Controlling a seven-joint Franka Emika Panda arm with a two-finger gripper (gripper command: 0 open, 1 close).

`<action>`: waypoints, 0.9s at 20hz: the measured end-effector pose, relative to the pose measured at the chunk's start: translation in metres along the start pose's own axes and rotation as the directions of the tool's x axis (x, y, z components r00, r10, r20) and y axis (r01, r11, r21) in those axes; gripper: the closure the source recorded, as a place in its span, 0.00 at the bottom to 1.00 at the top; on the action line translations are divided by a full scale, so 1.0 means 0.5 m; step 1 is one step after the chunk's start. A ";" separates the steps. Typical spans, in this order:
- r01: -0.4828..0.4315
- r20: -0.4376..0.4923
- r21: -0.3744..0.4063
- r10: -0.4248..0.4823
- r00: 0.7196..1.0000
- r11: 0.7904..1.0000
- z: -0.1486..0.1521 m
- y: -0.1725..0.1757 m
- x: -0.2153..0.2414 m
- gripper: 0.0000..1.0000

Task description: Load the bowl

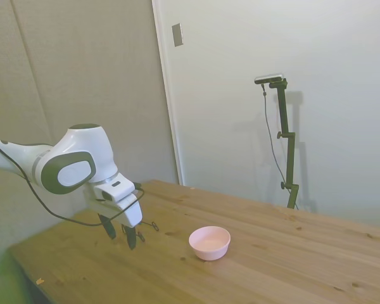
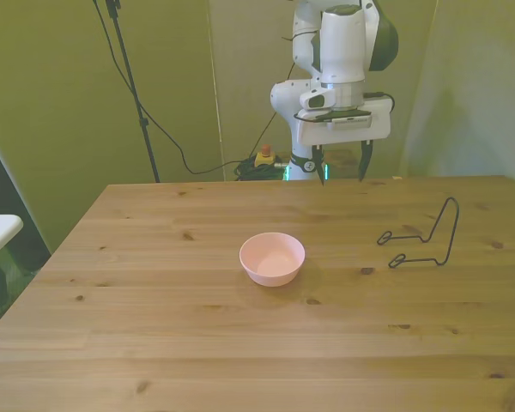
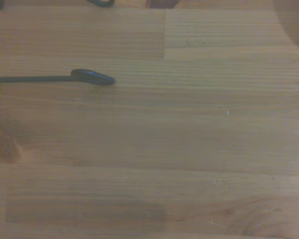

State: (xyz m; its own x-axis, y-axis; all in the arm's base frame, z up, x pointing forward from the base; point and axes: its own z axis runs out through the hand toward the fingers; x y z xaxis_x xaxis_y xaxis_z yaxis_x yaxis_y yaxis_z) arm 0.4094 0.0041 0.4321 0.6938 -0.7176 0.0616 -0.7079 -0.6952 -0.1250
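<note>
Pink bowl (image 2: 273, 257) mid-tabletop (image 2: 154, 326), hand (image 2: 342, 164) above the far edge, empty, fingers spread.
Wire rack (image 2: 425, 236) mostly hidden behind hand in side view; wrist view shows two blurred rack feet, one cut off by the top edge.

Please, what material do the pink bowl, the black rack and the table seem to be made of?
Bowl: probably plastic or glazed ceramic; smooth, plain, faint sheen, cannot tell which.
Rack: thin bent wire, likely metal with black coating.
Table: wood, with visible grain, knots and joined planks, matte finish.
</note>
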 end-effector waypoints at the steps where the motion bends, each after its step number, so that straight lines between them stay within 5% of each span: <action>1: -0.001 0.001 -0.001 0.001 1.000 1.000 0.001 0.000 0.000 0.00; 10: -0.045 -0.164 -0.002 0.044 0.985 0.999 -0.128 0.045 0.182 0.00; 18: -0.084 -0.171 -0.020 0.080 0.982 0.996 -0.017 -0.025 0.343 0.00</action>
State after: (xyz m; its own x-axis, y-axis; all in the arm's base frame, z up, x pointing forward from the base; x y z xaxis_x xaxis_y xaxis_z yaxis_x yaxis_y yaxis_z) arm 0.5362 -0.1106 0.4528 0.6023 -0.7673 0.2200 -0.7663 -0.6330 -0.1100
